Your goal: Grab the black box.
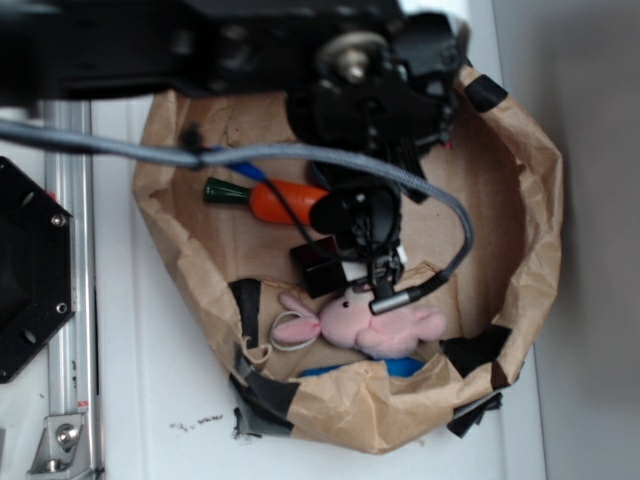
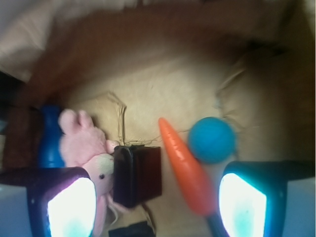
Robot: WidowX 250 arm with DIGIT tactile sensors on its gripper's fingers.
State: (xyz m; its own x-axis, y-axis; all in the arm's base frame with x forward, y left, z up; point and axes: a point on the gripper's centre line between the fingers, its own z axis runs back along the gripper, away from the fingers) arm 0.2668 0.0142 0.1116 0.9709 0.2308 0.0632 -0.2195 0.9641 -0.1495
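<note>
The gripper (image 2: 158, 197) hung low inside the paper bag (image 1: 520, 200) with its jaws spread wide and nothing between them yet. The black box (image 2: 137, 174) sat on the bag floor right in the gap, but closer to the jaw on the left of the wrist view than to the other one, and it was touching the pink bunny (image 2: 86, 148) on that side. The carrot (image 2: 186, 170) lay slanted on the other side of the box, near it but not touching as far as I could tell, and its thick end ran down toward the other jaw. A blue ball (image 2: 212, 139) sat just past the carrot, and something blue (image 2: 49, 140) poked out behind the bunny. From the outside camera the arm covered a lot, but you could see the box tucked just above the bunny's head and below the carrot. My take: the closing was the tricky part, since shutting from there would probably catch the bunny's face or the carrot along with the box. I'd have nudged the gripper sideways to center on the box, dropped straight down so the tips went below its top edge, then squeezed slowly. The box looked glossy, so a shallow pinch could slip.
</note>
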